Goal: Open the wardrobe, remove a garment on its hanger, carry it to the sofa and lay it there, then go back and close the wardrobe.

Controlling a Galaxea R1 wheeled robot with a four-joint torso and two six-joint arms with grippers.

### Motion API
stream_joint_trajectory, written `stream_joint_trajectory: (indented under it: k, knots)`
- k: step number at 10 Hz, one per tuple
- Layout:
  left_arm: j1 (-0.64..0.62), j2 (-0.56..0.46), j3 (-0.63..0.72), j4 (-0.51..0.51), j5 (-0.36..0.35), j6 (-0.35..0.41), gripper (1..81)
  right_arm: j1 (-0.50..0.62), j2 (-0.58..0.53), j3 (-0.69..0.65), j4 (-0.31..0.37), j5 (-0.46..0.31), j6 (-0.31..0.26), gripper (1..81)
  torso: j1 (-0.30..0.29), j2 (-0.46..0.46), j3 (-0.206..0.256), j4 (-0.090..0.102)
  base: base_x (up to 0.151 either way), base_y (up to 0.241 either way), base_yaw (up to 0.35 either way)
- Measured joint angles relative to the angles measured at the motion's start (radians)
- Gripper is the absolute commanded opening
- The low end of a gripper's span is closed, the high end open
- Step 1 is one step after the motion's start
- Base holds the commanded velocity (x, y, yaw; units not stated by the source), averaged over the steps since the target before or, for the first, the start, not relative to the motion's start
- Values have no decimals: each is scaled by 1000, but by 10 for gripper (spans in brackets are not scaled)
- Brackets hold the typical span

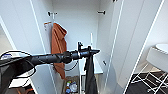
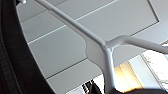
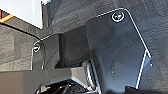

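The wardrobe (image 1: 82,22) stands open, both doors swung wide, its white inside showing. The left arm reaches in from the left of the head view, and its end effector (image 1: 93,51) sits in front of the open wardrobe at mid height. The garment (image 1: 90,75) hangs limp and black straight down from that end effector, out in front of the wardrobe's lower part. A thin white piece rises just above the end effector, likely part of the hanger (image 2: 105,47). In the left wrist view the white hanger shows large against pale ceiling panels, its neck running down toward the camera; the end effector appears pinched on the hanger, though the fingers themselves are hard to make out.

An orange garment (image 1: 58,42) hangs inside the wardrobe on the left side, against the left wall. Some small items (image 1: 70,87) lie on the wardrobe floor. A white chair (image 1: 156,65) stands at the right on dark carpet.

The right wrist view shows the robot's dark plate over grey carpet (image 3: 22,45); whether the right end effector is spread or pressed together cannot be told.
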Motion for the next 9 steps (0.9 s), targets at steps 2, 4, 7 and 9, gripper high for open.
stream_joint_trajectory:
  k: [2, 4, 7, 9]
  knots:
    - [10, -13, 15, 1, -4, 13, 10, 0, 1, 0, 0, 0, 0, 811, 0, 0, 0, 0, -116, 0, 0]
    - [40, -14, 17, 3, -3, 24, 10, -1, 0, 0, 0, -2, 0, 811, -1, 0, 0, 0, -89, 0, 0]
    - [49, -20, 19, 3, -3, 24, 10, 4, 0, 0, 0, 0, 0, 811, -1, 0, 0, 0, -72, 0, 0]
    - [51, -25, 21, 3, -3, 26, 10, 0, 1, 0, 0, 0, 0, 811, -1, 0, 0, 0, -67, 0, 0]
